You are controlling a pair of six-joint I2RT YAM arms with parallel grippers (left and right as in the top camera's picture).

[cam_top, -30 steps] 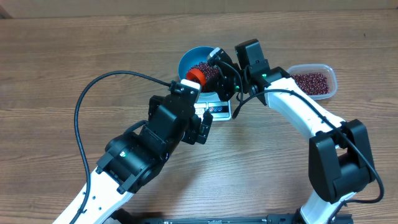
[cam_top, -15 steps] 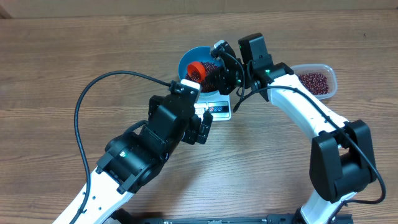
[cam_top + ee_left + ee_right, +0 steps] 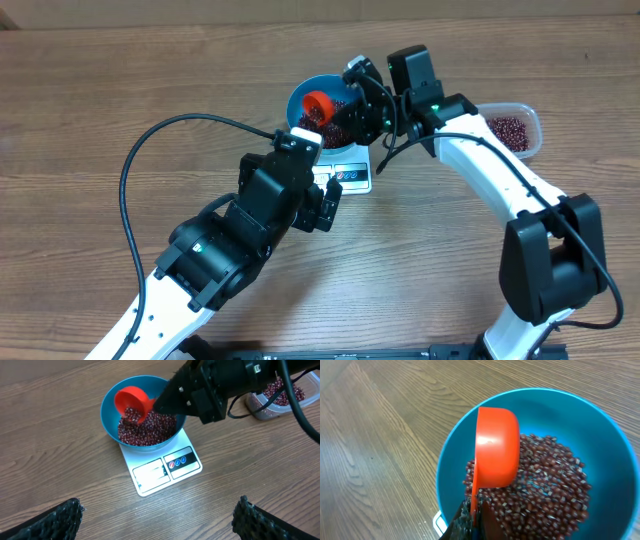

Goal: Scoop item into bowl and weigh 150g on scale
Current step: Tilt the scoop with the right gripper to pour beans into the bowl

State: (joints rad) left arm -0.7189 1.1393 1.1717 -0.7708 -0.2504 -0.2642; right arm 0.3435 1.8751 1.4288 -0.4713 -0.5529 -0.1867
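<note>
Wooden table (image 3: 80, 100) boards run under everything, and two white-and-black arms reach across them from the near edge. From the near left, the left gripper (image 3: 157, 515) hangs above bare wood on the near side of the scale (image 3: 160, 467), its jaws spread wide with nothing between them. From the right, the right gripper (image 3: 472, 522) leans in over the bowl (image 3: 107, 405), its jaws pinched tight on the handle of an orange scoop (image 3: 495, 450). The flat white scale lies toward the far middle of the table, with its display and blue-marked buttons along its near edge. The round blue bowl sits on the far part of the scale. Off to the far right, well apart from the scale, stands a clear plastic tub (image 3: 535, 120). The scoop is tipped on its side inside the bowl, close to its left wall, with beans at its lip. Dark red beans (image 3: 150, 432) lie heaped in the bottom of the bowl, and more of them fill part of the tub
</note>
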